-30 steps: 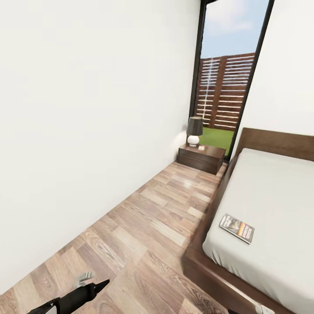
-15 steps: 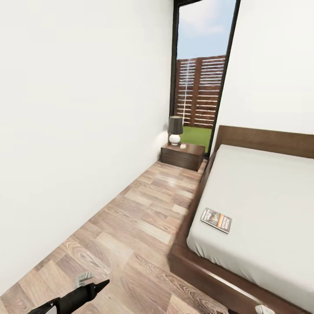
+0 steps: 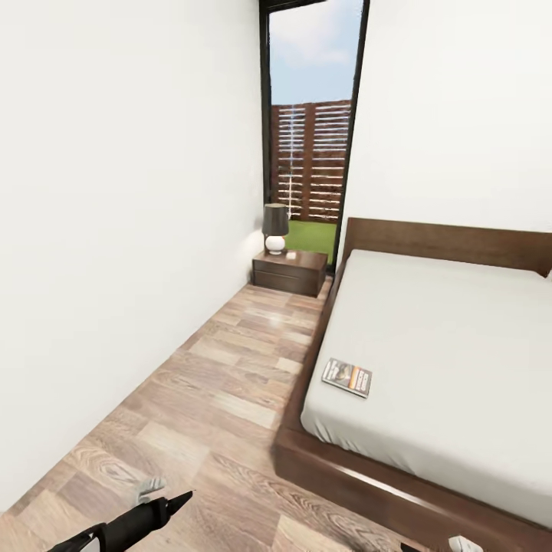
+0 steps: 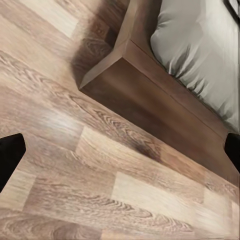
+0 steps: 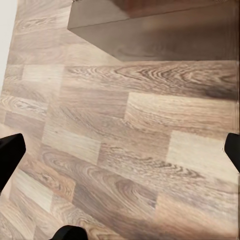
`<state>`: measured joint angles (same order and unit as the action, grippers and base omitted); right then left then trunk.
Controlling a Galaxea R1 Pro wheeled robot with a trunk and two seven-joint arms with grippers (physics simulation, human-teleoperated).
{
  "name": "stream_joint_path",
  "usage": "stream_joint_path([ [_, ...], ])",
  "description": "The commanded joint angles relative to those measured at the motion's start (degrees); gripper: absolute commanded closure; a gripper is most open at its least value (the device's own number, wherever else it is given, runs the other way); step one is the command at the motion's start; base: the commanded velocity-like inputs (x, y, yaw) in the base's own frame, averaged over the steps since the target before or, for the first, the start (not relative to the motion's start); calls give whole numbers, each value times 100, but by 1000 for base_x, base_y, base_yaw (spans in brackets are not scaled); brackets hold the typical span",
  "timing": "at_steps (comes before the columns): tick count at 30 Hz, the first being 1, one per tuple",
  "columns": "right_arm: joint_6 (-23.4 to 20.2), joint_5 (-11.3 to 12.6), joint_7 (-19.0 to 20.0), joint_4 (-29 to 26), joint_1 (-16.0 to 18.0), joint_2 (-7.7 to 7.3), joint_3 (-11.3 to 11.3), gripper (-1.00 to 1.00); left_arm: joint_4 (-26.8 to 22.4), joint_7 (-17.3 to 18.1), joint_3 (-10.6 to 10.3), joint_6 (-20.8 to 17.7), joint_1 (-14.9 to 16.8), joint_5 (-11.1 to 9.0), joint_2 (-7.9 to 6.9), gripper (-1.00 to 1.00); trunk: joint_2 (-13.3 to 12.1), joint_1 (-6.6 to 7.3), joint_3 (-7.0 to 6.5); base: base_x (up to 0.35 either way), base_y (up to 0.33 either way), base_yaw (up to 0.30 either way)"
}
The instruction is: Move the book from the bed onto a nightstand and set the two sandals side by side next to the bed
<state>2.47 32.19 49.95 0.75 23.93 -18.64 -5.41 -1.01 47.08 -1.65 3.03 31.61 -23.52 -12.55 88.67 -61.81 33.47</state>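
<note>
The book (image 3: pixel 346 377), dark with an orange band, lies flat on the grey mattress near the bed's (image 3: pixel 448 322) left edge. A dark nightstand (image 3: pixel 290 272) with two drawers stands by the headboard, under the window. The sandals are out of view. My left arm (image 3: pixel 126 525) reaches in low over the floor. In the left wrist view my left gripper (image 4: pixel 120 155) is open above the planks, close to the bed frame corner (image 4: pixel 145 85). My right gripper (image 5: pixel 120 155) is open too, over bare floor beside the bed frame (image 5: pixel 150 30).
A table lamp (image 3: pixel 275 228) with a dark shade and a small white item stand on the nightstand. A wood-plank aisle (image 3: pixel 222 383) runs between the white wall (image 3: pixel 115 230) and the bed. A tall window (image 3: pixel 310 153) shows a fence.
The camera has turned, so bed, book and nightstand have slid left in the picture and more of the bed shows. The left arm holds the same pose.
</note>
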Motion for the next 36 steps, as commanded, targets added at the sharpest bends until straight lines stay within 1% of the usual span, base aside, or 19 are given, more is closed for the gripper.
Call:
stream_joint_path([
  [1,26,32,15,8,6,0,-48,-100,4,14,-20,31,3,-12,-2,-100,3,0,6,0,0,-283],
  [36,26,32,15,4,6,-1,-48,-100,4,21,-20,31,3,-12,-2,-100,3,0,6,0,0,-283],
])
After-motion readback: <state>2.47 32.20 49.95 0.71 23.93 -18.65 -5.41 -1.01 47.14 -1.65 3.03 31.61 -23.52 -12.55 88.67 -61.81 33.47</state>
